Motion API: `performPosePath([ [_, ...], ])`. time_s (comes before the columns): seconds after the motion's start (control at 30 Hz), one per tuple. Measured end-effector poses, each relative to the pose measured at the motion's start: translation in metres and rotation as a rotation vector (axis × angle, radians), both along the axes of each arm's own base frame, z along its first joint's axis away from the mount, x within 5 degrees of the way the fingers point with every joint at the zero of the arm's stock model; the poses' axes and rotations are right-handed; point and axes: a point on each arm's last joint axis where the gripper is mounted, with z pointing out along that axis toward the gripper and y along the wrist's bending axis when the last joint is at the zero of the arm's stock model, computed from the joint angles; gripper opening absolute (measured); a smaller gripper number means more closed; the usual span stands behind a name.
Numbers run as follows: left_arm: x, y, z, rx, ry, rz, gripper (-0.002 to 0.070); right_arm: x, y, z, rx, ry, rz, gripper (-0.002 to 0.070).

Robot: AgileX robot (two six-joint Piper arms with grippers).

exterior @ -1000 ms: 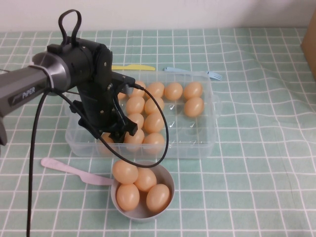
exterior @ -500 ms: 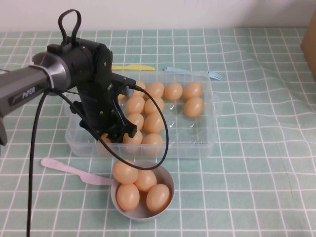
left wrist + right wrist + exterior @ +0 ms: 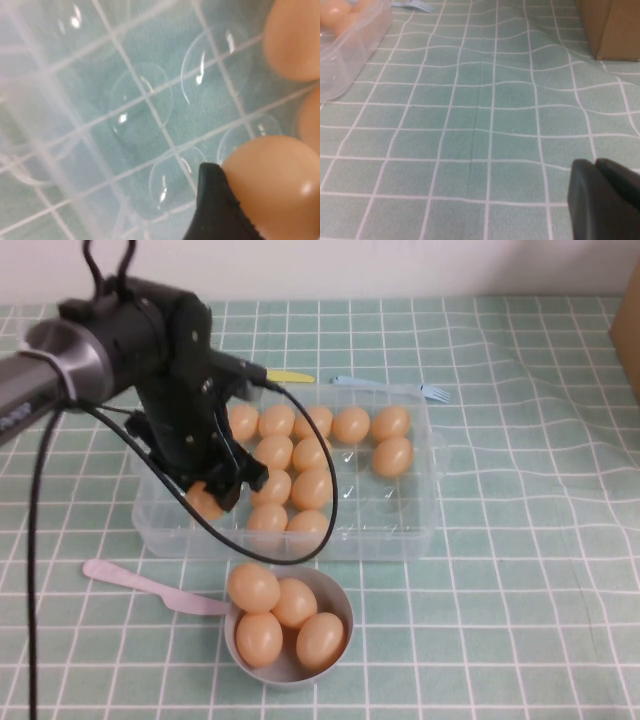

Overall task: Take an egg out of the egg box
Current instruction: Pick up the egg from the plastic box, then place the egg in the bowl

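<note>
A green checked cloth covered the desk [image 3: 520, 540]. Above the egg box's [image 3: 400, 535] near-left corner, the left end effector [image 3: 212, 495] gripped the egg [image 3: 203, 502]. The right end effector [image 3: 600, 200], fingers together and holding nothing, hung over open cloth well right of the box.

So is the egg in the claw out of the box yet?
Yes. The left claw grips the egg, and holds it up above the egg box's near-left corner. The right claw is parked aside.
</note>
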Motion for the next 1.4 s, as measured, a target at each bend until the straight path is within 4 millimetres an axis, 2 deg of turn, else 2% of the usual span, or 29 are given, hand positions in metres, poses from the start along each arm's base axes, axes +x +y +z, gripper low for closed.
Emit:
performPosePath([
  [0.2, -0.017, 0.007, 0.049, -0.028, -0.092, -0.044, 0.0352, 0.000, 0.000, 0.000, 0.000, 0.000, 0.000, -0.0018],
  [0.3, -0.035, 0.003, 0.069, -0.003, -0.099, -0.156, 0.0352, 0.000, 0.000, 0.000, 0.000, 0.000, 0.000, -0.0018],
  [0.43, -0.060, -0.017, 0.089, -0.002, -0.137, -0.334, 0.0352, 0.000, 0.000, 0.000, 0.000, 0.000, 0.000, -0.0018],
  [0.57, -0.085, -0.044, 0.098, -0.032, -0.146, -0.502, 0.0352, 0.000, 0.000, 0.000, 0.000, 0.000, 0.000, -0.0018],
  [0.73, -0.110, -0.075, 0.094, -0.062, -0.118, -0.594, 0.0352, 0.000, 0.000, 0.000, 0.000, 0.000, 0.000, -0.0018],
  [0.9, -0.128, -0.092, 0.069, -0.036, -0.035, -0.658, 0.0352, 0.000, 0.000, 0.000, 0.000, 0.000, 0.000, -0.0018],
  [1.1, -0.127, -0.099, 0.041, 0.019, 0.035, -0.749, 0.0351, 0.000, 0.000, 0.000, 0.000, 0.000, 0.000, -0.0018],
  [1.23, -0.125, -0.101, 0.033, 0.059, 0.039, -0.933, 0.0351, 0.000, 0.000, 0.000, 0.000, 0.000, 0.000, -0.0018],
  [1.4, -0.121, -0.103, 0.025, 0.104, 0.043, -1.079, 0.0351, 0.000, 0.000, 0.000, 0.000, 0.000, 0.000, -0.0018],
])
